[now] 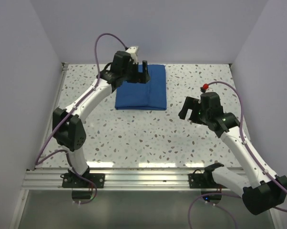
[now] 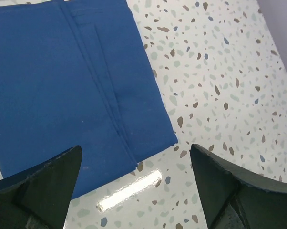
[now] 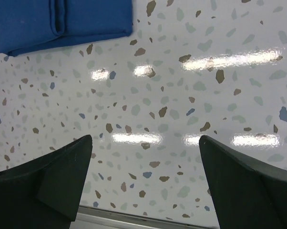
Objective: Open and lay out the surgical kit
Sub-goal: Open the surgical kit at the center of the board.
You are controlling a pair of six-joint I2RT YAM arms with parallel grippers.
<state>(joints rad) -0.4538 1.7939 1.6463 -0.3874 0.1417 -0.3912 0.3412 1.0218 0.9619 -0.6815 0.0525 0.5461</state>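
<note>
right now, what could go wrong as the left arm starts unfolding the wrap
1. The wrap is folded in stacked layers; the open left pincer could grab several at once and lift the whole bundle.
2. The right pincer is open over bare table, away from the wrap, so nothing pins it; pulling may drag it.

Royal-blue cloth wrap (image 1: 142,90) lying folded shut, covering whatever is sitting inside; no contents showing in any view. Left gripper (image 1: 139,72) overlapping wrap's far left corner in top view, hiding that part. Left wrist view cutting wrap off at top and left edges. Right wrist view catching only two corners, rest running off top. Bottom edge clipping fingers (image 2: 38,191) in left wrist view; right gripper (image 3: 146,138) getting clipped likewise in its own view.
</note>
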